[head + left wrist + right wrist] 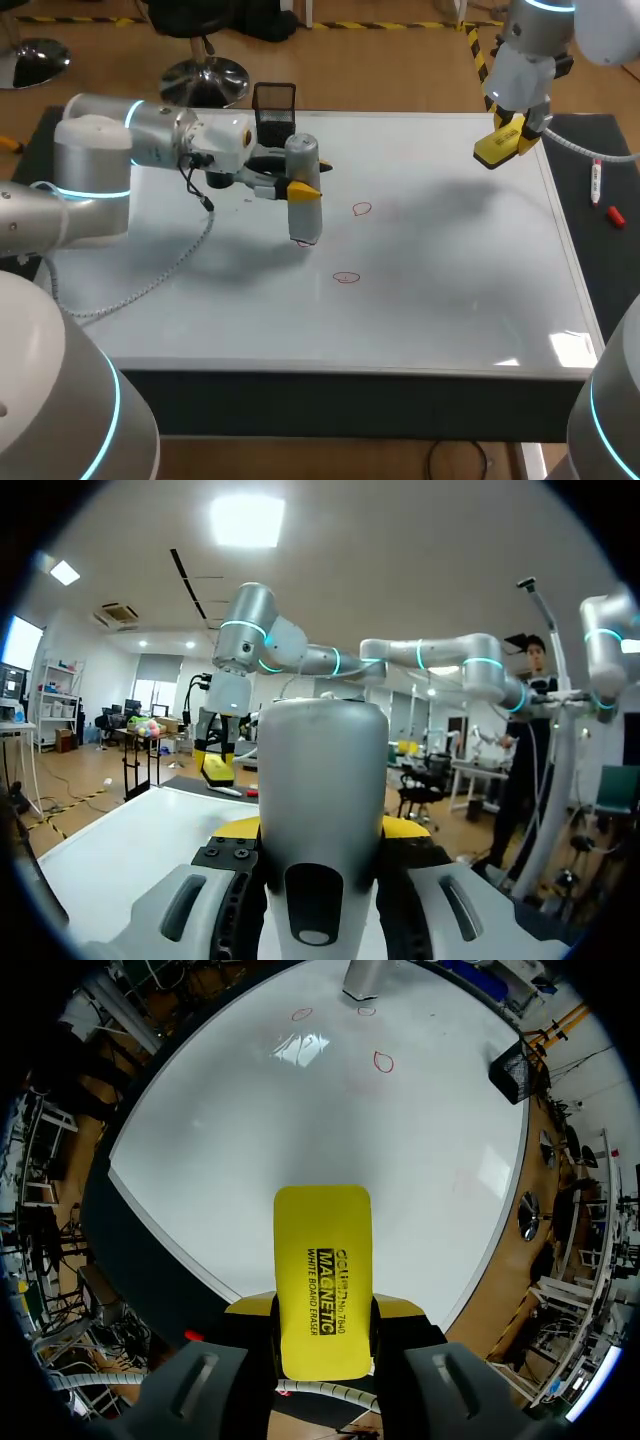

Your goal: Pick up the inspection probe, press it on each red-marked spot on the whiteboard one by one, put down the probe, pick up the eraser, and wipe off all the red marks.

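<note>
Whiteboard (450, 300) lies flat before me, my left gripper (300, 190) clamped on the grey probe (303, 160), upright, tip down among small red marks (361, 209), my right gripper (518, 124) gripping the yellow eraser (497, 148) above the far right corner.

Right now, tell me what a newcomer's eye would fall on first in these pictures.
The left gripper holds a grey probe upright, its lower end down at the whiteboard left of the middle, with red marks drawn close by. Over the board's far right corner, the right gripper hangs above the surface, shut on a bright yellow eraser.
</note>
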`<state>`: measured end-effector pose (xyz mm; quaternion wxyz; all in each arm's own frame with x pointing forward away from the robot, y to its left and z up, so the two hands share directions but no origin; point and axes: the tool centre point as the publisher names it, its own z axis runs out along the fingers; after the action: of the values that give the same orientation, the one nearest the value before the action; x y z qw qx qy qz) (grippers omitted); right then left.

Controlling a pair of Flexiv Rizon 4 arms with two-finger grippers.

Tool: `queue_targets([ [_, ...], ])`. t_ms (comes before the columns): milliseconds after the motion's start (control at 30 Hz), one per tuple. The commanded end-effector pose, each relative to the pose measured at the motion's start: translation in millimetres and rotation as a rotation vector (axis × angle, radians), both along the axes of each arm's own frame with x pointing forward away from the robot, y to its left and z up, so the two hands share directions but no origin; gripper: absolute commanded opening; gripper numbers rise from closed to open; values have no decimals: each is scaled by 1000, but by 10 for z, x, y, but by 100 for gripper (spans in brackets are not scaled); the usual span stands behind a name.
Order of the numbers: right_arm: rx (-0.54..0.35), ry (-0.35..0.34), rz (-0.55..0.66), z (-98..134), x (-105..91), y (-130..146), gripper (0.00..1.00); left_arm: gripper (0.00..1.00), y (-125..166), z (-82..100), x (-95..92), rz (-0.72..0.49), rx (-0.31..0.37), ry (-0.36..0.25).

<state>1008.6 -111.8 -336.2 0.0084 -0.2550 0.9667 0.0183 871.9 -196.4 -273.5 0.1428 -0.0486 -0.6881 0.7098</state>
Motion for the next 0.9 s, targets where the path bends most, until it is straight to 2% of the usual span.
queue_targets([
  [33,-3,1,1,7,7,-1,0,0,-41,-68,62,-20,-9,2],
  [900,-3,1,1,7,7,-1,0,0,-45,-250,66,-50,-11,-12],
])
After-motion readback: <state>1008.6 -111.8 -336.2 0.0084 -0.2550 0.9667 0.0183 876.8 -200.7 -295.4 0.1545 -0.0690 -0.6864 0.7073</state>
